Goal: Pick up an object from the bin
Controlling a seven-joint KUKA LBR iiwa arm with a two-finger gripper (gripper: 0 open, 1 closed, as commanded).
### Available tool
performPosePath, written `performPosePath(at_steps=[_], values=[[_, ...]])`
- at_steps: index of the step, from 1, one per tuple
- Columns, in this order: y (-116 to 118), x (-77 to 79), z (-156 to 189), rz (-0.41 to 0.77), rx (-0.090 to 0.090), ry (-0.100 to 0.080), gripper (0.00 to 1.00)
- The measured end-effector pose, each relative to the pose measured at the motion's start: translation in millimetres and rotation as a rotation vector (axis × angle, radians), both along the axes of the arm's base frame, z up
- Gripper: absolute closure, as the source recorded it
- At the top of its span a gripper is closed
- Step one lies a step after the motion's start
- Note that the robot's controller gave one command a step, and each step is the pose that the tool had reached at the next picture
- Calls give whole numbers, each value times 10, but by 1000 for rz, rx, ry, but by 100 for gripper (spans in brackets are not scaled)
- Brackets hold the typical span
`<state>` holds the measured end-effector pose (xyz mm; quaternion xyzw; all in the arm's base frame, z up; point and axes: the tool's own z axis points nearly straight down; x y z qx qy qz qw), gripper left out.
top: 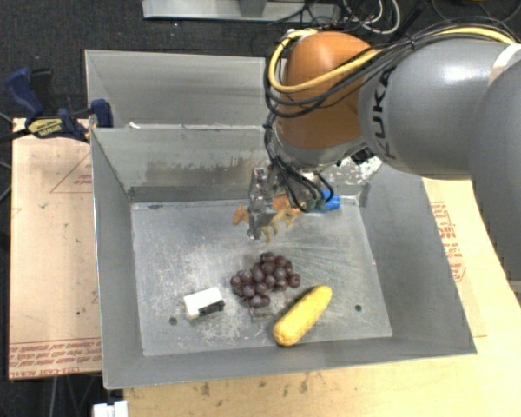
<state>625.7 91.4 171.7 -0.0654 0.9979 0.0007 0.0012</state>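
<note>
— Where are the fingers (259, 208) just now?
— Straight behind the bunch of dark grapes (265, 281), on its far side, near it but not touching. They're pinched together on a small orange thing (285, 213), and bits of it poke out to either side of them.
— Is that thing clear of the bin (156, 233) floor?
— Can't tell from where I stand. It's between the grapes and the back wall.
— What else lies about?
— A yellow corn cob (302, 314) just beside the grapes, at their near right, lying slantwise. A little white and black block (203, 303) lies left of the grapes, a touch nearer us, apart from them.
— And the arm (451, 94)?
— It reaches in from the right, beyond the grapes, with its orange cover (321, 76) above the fingers.
</note>
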Motion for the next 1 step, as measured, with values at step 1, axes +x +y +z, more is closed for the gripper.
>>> performPosePath(at_steps=[1], values=[[70, 51, 367, -20, -1, 5, 100]])
